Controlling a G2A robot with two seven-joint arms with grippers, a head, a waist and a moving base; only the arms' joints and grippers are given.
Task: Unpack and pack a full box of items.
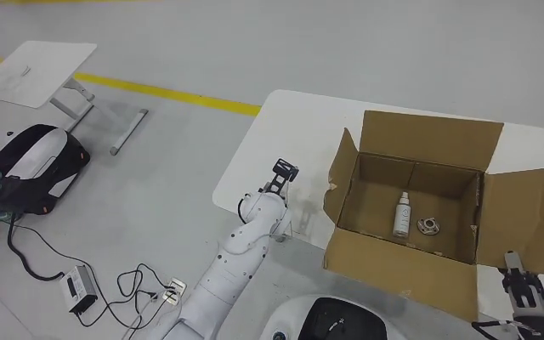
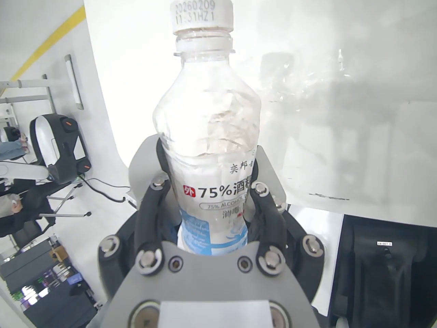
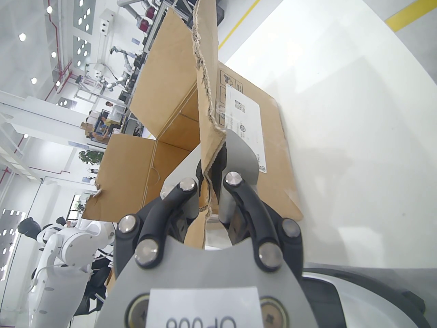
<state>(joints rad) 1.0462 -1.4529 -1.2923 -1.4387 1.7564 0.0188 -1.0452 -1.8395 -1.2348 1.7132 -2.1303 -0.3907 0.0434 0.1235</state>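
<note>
An open cardboard box (image 1: 399,263) stands on the white table (image 1: 280,127). Inside it lie a small white spray bottle (image 1: 401,214) and a grey round part (image 1: 428,226). My left gripper (image 2: 208,172) is shut on a clear plastic bottle (image 2: 208,114) with a white cap, held over the table near its left edge, left of the box. In the top view that left gripper (image 1: 283,172) sits at the table's left rim. My right gripper (image 3: 211,158) is shut on the torn edge of the box's right flap (image 3: 206,80), at the box's near right corner (image 1: 517,276).
The box's flaps stand up at the back (image 1: 429,136), left (image 1: 342,170) and right (image 1: 510,217). Beyond the table's left edge are a second white table (image 1: 42,72), a black and white device (image 1: 38,166) and cables (image 1: 102,285) on the floor. A yellow floor line (image 1: 170,92) runs behind.
</note>
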